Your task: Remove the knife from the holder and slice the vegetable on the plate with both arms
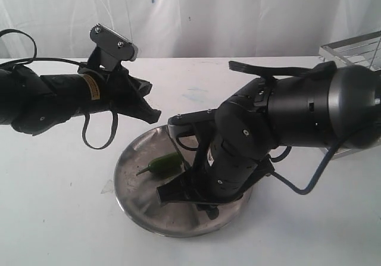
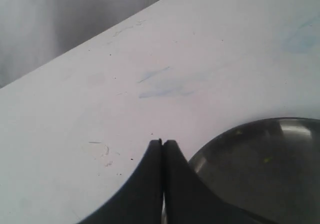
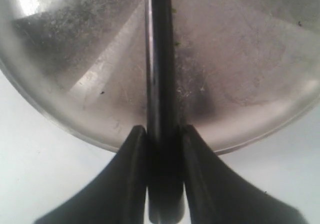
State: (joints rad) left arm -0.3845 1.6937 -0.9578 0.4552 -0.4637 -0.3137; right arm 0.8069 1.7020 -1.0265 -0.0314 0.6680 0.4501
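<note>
Right claw (image 3: 162, 130) gripping knife (image 3: 160, 58), over plate (image 3: 240, 83), vegetable (image 1: 164, 163) near

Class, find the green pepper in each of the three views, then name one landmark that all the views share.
Exterior: the pepper lies on the left half of the plate, stem pointing left.
Left wrist: not in it; only an edge of the plate shows.
Right wrist: not in it; the knife crosses the plate.
Shared landmark: the plate.
</note>
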